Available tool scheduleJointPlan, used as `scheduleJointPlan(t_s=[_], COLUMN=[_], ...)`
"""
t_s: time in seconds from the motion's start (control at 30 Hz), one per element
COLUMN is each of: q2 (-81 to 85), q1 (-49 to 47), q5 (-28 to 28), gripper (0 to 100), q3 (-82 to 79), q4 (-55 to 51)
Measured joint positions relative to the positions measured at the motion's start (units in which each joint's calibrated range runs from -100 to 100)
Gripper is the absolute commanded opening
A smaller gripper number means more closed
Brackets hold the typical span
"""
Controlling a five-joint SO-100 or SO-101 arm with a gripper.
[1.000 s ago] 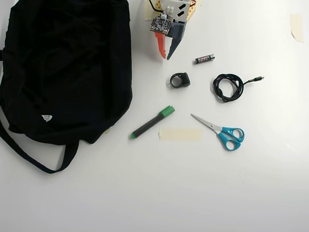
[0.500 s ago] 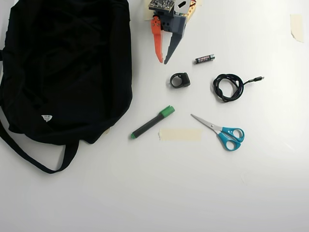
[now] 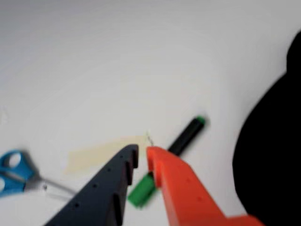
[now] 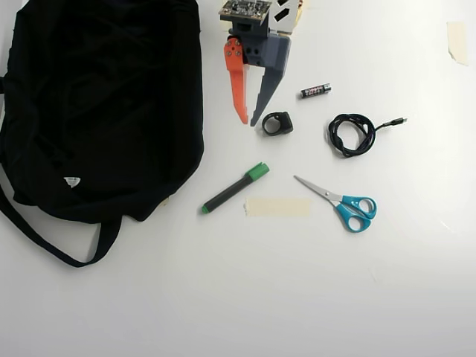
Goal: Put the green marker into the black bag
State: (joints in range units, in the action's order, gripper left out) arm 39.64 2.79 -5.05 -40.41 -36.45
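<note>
- The pincer hangs over the white bench at the top middle of the overhead view, tips pointing to 6 o'clock; its orange finger and grey finger sit nearly together at the tips with a narrow gap, holding nothing and touching nothing.
- The green marker lies on the bench toward 6 o'clock from the tips, apart from them, slanted with its green cap toward 1 o'clock.
- In the wrist view the marker shows just beyond and between the tips, its cap partly hidden behind the fingers.
- A small black ring-shaped piece sits just beside the tips at 3 o'clock.
- A battery lies at 2 o'clock, a coiled black cable farther toward 3 o'clock.
- A tape strip and blue-handled scissors lie toward 5 o'clock.
- The black bag fills the 9 o'clock side, well apart from the marker's tail.
</note>
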Motion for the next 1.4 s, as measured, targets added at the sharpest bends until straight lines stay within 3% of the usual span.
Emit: scheduleJointPlan(t_s=[0.7,1.4], q2=[-21.3,-26.6], q1=[-3.1,-6.3], q5=[0.0,0.0], gripper=[2,2], q3=[11.0,19.3], q4=[37.4,39.6])
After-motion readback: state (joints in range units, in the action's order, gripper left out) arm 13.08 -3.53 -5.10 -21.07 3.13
